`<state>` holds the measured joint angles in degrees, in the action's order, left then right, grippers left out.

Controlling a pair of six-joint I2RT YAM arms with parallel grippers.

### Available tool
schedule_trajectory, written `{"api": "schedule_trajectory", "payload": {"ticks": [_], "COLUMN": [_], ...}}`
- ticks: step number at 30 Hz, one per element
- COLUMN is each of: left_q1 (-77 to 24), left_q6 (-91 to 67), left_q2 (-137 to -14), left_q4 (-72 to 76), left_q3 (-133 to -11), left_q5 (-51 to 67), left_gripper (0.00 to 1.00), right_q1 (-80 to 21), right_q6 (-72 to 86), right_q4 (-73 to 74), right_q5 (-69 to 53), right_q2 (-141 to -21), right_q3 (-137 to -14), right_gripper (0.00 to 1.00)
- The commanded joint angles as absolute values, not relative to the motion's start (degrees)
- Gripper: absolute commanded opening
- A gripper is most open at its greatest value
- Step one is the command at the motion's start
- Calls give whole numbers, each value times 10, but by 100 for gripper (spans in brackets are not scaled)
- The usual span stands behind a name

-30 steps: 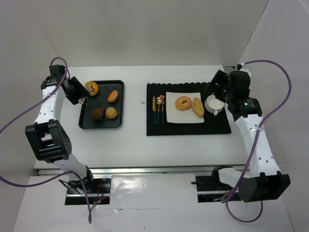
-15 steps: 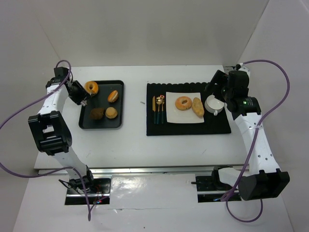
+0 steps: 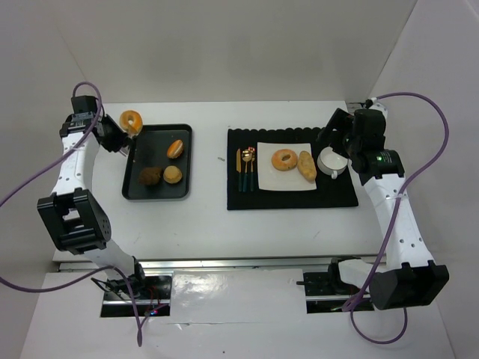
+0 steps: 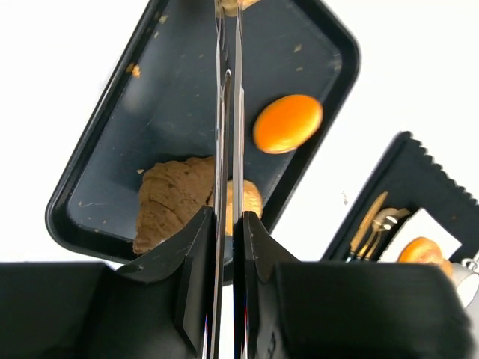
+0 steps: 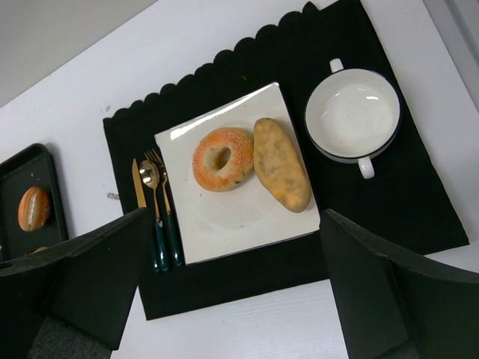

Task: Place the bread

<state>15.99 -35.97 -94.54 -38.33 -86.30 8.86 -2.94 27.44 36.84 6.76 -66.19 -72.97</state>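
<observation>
At the far left, the left gripper point(image 3: 123, 131) has pulled up and back toward the table's rear corner. Its fingers are pinched almost together on a glazed ring of bread point(image 3: 132, 120), which a second ago lay in the top corner of the black tray point(image 3: 156, 147) and now hangs just outside that corner. That looks like a clean pick, so the carry across to the plate is probably the step that comes next. Three pieces remain in the tray: an orange bun point(image 3: 175, 148), a dark-brown bun point(image 3: 150, 176) and a tan bun point(image 3: 173, 174) just beside it. Further right lies a black mat point(image 3: 292, 198) with gold cutlery point(image 3: 245, 168) and a white square plate point(image 3: 269, 179), which already holds another ring point(image 3: 284, 159) touching an oval roll point(image 3: 307, 165). Beside the plate is a white bowl point(image 3: 331, 161), and the right gripper point(image 3: 334, 137) hovers over it, spread wide and empty, unmoved. The table point(image 3: 209, 224) is plain white, closed in by white walls point(image 3: 239, 45)
</observation>
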Motion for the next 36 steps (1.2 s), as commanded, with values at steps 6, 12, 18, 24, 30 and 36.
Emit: {"api": "schedule_trajectory", "payload": {"ticks": [6, 12, 18, 24, 30, 36], "left_q1": [66, -129, -288, -370, -391, -391], "left_q6": [-271, -144, -136, -136, -131, -125], "left_q2": [-884, -932, -958, -1006, -1062, -1094], "left_q4": [-413, -477, -471, -444, -439, -478], "left_q3": [-929, -963, -963, -985, -1023, -1055], "left_q5": [165, 268, 225, 216, 174, 172], "left_gripper": [0, 0, 0, 0, 0, 34], "right_q1": [-25, -25, -25, -25, -25, -20], "right_q6": [277, 260, 260, 260, 260, 260], "right_q4": [353, 369, 374, 374, 374, 374], "right_q5": [80, 104, 104, 104, 98, 98], "right_q2": [-664, -652, -641, -635, -635, -635], "right_q3": [-751, -777, -772, -766, -766, -766], "right_gripper": [100, 100, 100, 100, 100, 100]}}
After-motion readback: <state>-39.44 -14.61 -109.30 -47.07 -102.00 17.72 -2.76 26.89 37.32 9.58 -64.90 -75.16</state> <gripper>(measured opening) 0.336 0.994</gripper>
